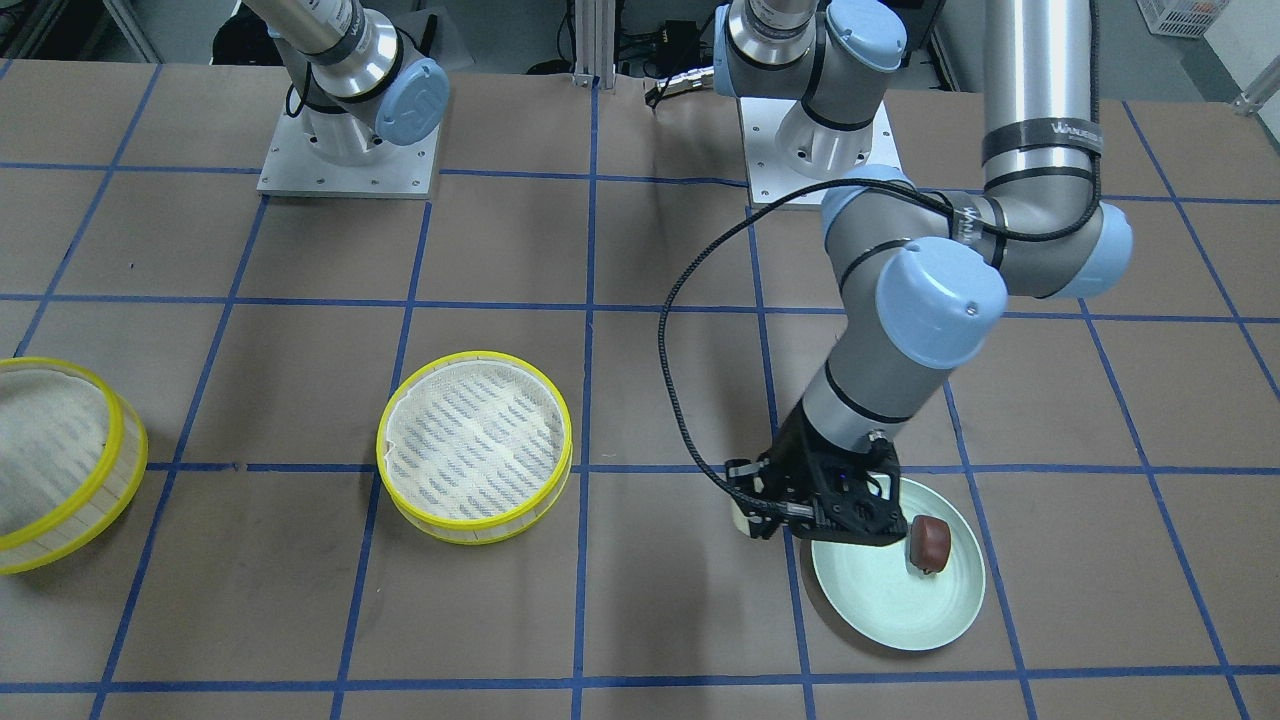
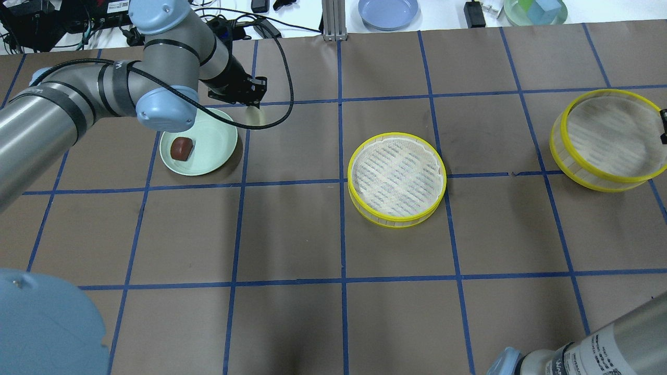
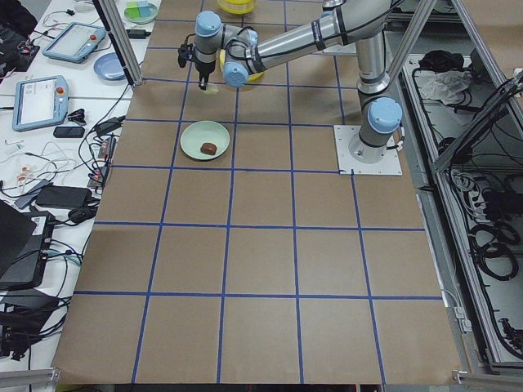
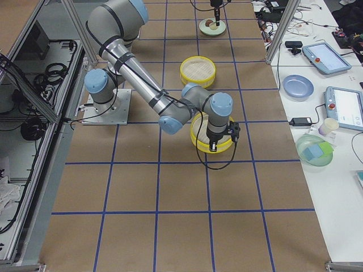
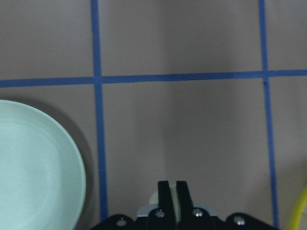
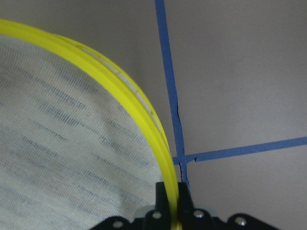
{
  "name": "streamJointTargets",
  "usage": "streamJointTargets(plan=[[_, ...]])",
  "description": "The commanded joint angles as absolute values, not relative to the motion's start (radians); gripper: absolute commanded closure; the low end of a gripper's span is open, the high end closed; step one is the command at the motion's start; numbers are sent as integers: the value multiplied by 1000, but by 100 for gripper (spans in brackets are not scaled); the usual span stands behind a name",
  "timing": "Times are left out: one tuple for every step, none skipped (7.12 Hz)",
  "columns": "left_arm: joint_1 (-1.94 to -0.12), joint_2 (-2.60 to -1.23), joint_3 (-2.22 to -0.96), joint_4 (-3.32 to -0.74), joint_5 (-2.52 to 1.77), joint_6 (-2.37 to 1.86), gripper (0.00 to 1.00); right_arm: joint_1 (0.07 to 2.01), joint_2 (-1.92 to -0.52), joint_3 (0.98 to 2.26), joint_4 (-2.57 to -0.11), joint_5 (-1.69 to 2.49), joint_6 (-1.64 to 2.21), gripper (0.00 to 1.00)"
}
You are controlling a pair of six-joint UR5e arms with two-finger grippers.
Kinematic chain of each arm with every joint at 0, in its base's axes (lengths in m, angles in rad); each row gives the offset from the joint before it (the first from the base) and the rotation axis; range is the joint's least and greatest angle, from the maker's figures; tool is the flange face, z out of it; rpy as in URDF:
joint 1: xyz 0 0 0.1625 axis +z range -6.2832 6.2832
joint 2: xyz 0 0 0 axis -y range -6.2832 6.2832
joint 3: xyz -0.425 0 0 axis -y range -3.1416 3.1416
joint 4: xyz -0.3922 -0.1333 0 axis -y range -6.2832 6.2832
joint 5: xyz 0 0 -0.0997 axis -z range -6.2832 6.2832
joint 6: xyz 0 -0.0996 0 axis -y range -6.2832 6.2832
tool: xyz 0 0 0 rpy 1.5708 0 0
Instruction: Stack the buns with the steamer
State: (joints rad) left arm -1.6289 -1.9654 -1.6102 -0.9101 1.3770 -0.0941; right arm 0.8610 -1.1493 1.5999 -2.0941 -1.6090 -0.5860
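My left gripper [image 2: 254, 107] is shut on the cream-white bun [image 2: 254, 116] and holds it above the table, just beyond the pale green plate [image 2: 213, 138]. The left wrist view shows the fingers [image 5: 165, 194] close together on the bun. The dark reddish-brown bun [image 2: 181, 148] lies on the plate. One steamer tier [image 2: 397, 178] sits flat mid-table, empty. My right gripper [image 6: 171, 191] is shut on the yellow rim of the second tier [image 2: 607, 138], which is tilted at the far right.
A blue plate [image 2: 388, 11] and a green bowl with blocks [image 2: 535, 10] sit on the white bench beyond the table's far edge. Both arm bases [image 1: 348, 150] stand on the robot's side. Tablets and cables lie along the bench [image 3: 49, 98].
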Motion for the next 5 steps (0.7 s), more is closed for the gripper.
streamJointTargets(plan=[[-1770, -1965, -1618, -905, 1303, -419, 100, 868, -1158, 1600, -2080, -1608, -545, 100], [-1829, -1983, -1620, -893, 1281, -537, 100, 891, -1172, 1600, -2056, -1608, -510, 100], [-1862, -1996, -1621, -894, 1222, -578, 100, 897, -1181, 1601, -2025, -1583, -468, 100], [-1876, -2005, -1627, -900, 1179, -595, 100, 902, -1183, 1601, -2007, -1571, -441, 100], [-1885, -2017, -1647, -899, 1175, -595, 100, 910, -1199, 1605, -1982, -1574, -436, 100]])
